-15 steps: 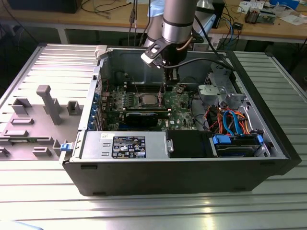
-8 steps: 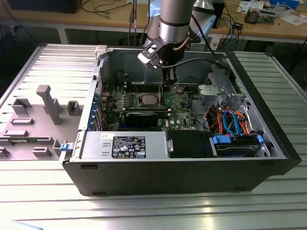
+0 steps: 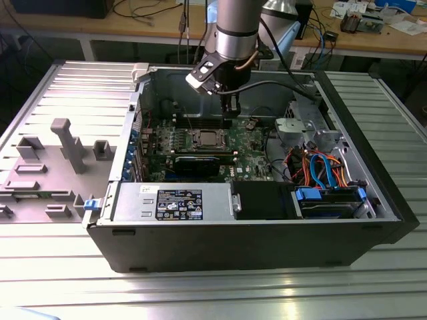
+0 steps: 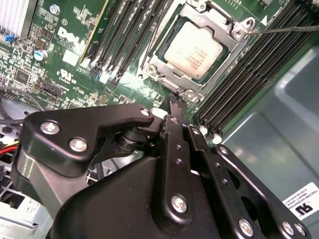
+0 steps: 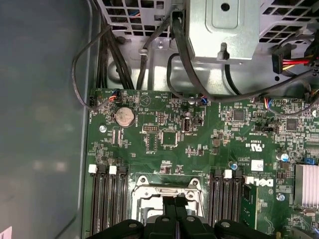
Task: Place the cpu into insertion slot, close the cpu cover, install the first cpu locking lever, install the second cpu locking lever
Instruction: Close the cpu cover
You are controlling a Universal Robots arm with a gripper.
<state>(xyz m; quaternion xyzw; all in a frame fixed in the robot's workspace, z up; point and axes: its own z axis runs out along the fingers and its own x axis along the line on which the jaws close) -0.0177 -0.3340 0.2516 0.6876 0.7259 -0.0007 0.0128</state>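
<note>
The cpu, a flat square chip with a silver top, lies in the insertion slot on the green motherboard. The cpu cover, a silver frame with a window, lies flat around it. A thin metal locking lever runs out from one corner of the cover. My gripper is shut with nothing between its black fingers. Its tips hover just above one edge of the socket. The exterior view has the gripper just behind the socket. In the first wrist view the gripper overlaps the cover.
Long black memory slots flank the socket on both sides. A grey power-supply box fills the case's front. The drive cage with blue and orange cables is at the exterior view's right. A grey fixture tray lies left of the case.
</note>
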